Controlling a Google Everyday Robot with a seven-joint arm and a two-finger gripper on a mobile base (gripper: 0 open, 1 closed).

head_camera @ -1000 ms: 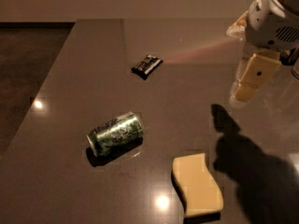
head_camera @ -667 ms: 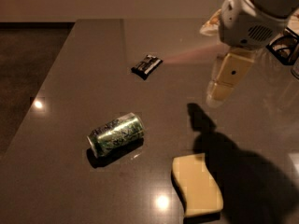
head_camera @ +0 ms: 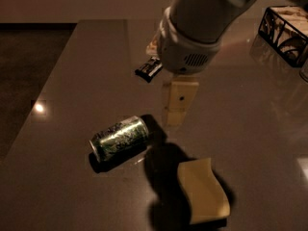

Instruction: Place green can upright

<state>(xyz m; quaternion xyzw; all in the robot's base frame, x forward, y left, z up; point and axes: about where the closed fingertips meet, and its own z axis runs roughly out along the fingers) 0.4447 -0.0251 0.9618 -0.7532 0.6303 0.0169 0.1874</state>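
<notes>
No words can be read anywhere on the bench (head_camera: 86, 71)

The green can (head_camera: 120, 137), lying on its side, carries pale patterned lettering around its wall, but none of it resolves into a word or brand. The black packet (head_camera: 149, 70) shows only faint light marks, too small to make out. The gripper (head_camera: 175, 117) hangs over the bench just right of the can and below the packet, and its cream face bears a single small dark dot, not a label or number.

Finish: green metal drink can (head_camera: 119, 137) shiny; grey bench (head_camera: 72, 81) smooth, glossy; cream plastic pincer (head_camera: 177, 112) matt, above bench just right of can.
</notes>
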